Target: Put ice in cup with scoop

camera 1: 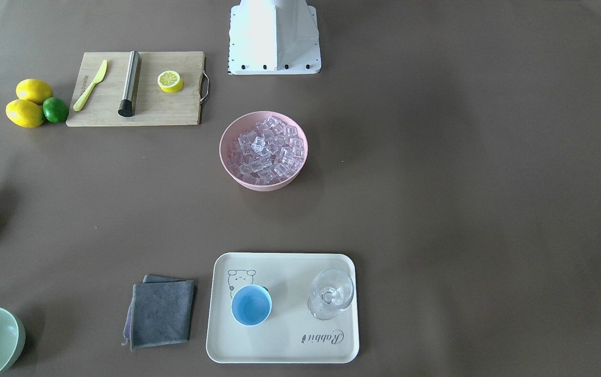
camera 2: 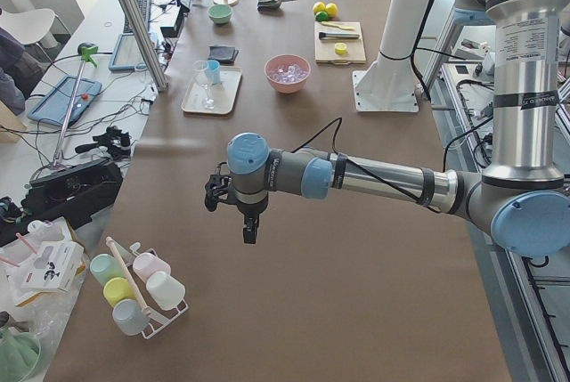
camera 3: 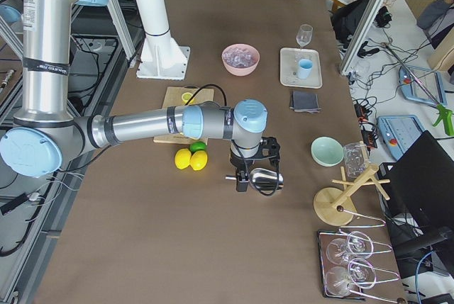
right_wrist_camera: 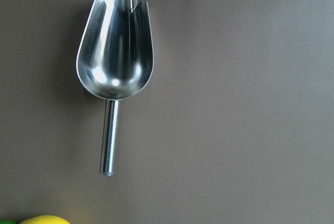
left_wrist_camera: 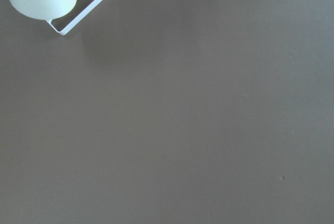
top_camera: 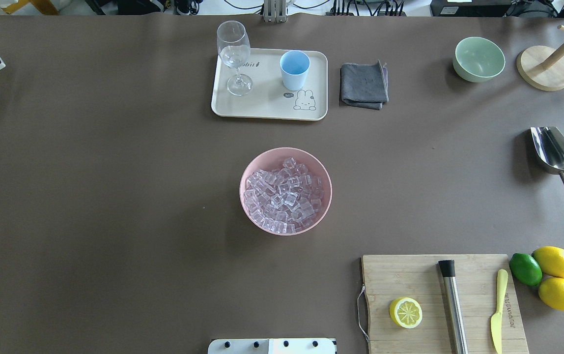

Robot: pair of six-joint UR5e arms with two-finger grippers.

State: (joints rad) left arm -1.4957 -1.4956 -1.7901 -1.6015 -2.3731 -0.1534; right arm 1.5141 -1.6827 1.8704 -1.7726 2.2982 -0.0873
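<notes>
Scoop [top_camera: 554,152] apart from lemons [top_camera: 557,261], green bowl [top_camera: 465,72] | cup [top_camera: 295,71] on tray [top_camera: 262,105]

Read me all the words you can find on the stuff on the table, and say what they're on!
"Rabbit": on the cream tray, upside down in the front-facing view.
"hi": in a tiny speech bubble by the bunny drawing on that tray, only just readable.
Cutting board: a brand mark beside the yellow knife, too blurred to read.
Left arm and right arm: labels too small to read.
</notes>
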